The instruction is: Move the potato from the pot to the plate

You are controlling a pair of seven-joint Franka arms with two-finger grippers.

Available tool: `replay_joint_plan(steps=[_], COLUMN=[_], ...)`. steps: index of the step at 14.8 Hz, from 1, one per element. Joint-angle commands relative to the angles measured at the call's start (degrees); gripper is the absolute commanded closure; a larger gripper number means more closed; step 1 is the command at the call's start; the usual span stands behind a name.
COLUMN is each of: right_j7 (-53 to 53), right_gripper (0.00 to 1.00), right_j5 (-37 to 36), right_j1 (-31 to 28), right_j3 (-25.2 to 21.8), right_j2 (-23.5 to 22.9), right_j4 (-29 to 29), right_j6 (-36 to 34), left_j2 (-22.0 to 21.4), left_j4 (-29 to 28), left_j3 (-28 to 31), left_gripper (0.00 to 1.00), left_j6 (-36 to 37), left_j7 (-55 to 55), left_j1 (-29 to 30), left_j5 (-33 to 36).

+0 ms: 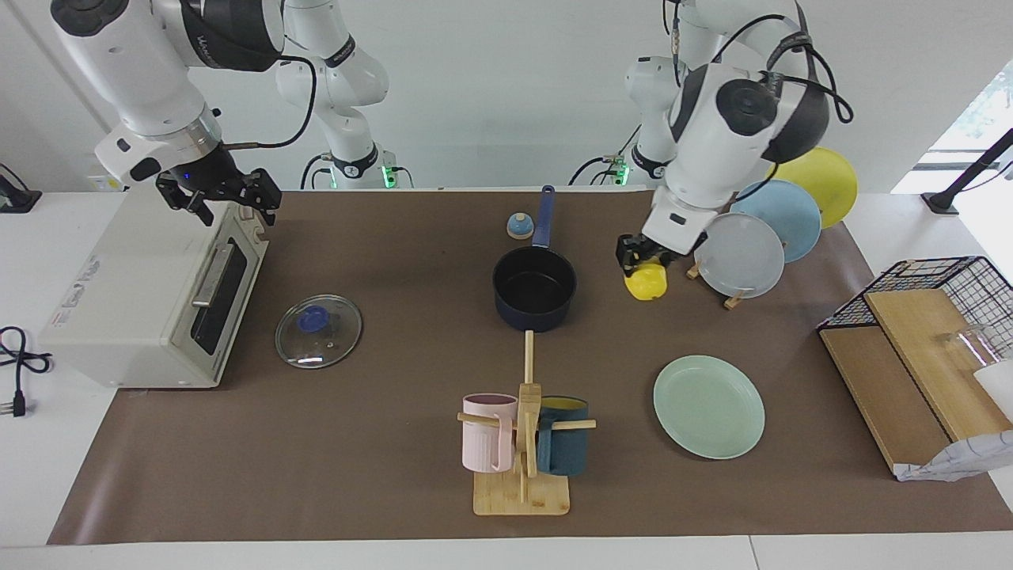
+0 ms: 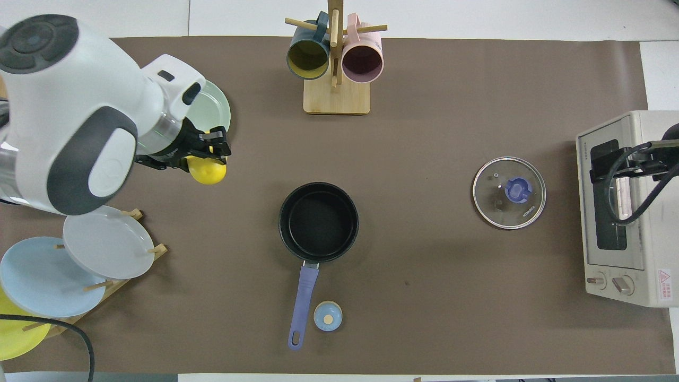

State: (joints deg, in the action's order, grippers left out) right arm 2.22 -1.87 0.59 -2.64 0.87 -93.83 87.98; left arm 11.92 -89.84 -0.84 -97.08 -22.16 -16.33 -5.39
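My left gripper (image 1: 643, 267) is shut on the yellow potato (image 1: 646, 283) and holds it in the air over the brown mat, between the pot and the plate rack. In the overhead view the left gripper (image 2: 206, 155) and the potato (image 2: 208, 171) sit by the rim of the mint-green plate (image 2: 216, 109), which the arm partly covers. The plate (image 1: 708, 406) lies bare on the mat. The dark navy pot (image 1: 534, 289) is empty, its blue handle (image 2: 302, 300) pointing toward the robots. My right gripper (image 1: 220, 199) waits open over the toaster oven.
A toaster oven (image 1: 150, 293) stands at the right arm's end, a glass lid (image 1: 318, 330) beside it. A mug rack (image 1: 522, 443) holds a pink and a teal mug. A plate rack (image 1: 740, 253) holds grey, blue and yellow plates. A small blue knob (image 1: 519, 226) lies by the pot handle. A wire basket with boards (image 1: 918, 348) stands at the left arm's end.
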Motion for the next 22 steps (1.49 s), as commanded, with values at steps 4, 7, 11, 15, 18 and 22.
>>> replay_joint_plan(steps=[4,7,11,15,18,22], right_j7=[-1.08,-1.08,-1.08,-1.08,-0.99,-1.08], right_gripper=[0.00,0.00,0.00,0.00,0.00,0.00], right_j5=[-0.51,-0.42,-0.51,-0.51,-0.51,-0.42], right_j1=[-0.41,-0.41,-0.32,-0.24,-0.24,-0.24], right_j3=[0.45,0.45,0.62,0.62,0.62,0.62], right_j2=[0.36,0.36,0.36,0.36,0.45,0.36], right_j4=[0.05,0.05,0.14,0.14,0.14,0.14], right_j6=[0.88,0.88,0.88,0.97,0.88,0.97], left_j2=[14.69,19.01,19.72,19.28,19.19,14.64], left_j4=[7.47,8.28,4.25,1.43,1.77,4.15], left_j3=[-0.74,-0.74,-0.65,-0.65,-0.65,-0.65], left_gripper=[1.00,1.00,1.00,0.80,0.00,0.00], left_j6=[-7.32,-12.75,-18.12,-20.34,-19.46,-14.38], left_j7=[13.27,13.99,13.90,14.34,14.25,14.34], left_j1=[9.12,9.30,8.86,8.78,8.69,9.82], left_j5=[2.31,4.24,4.51,6.27,6.44,5.66])
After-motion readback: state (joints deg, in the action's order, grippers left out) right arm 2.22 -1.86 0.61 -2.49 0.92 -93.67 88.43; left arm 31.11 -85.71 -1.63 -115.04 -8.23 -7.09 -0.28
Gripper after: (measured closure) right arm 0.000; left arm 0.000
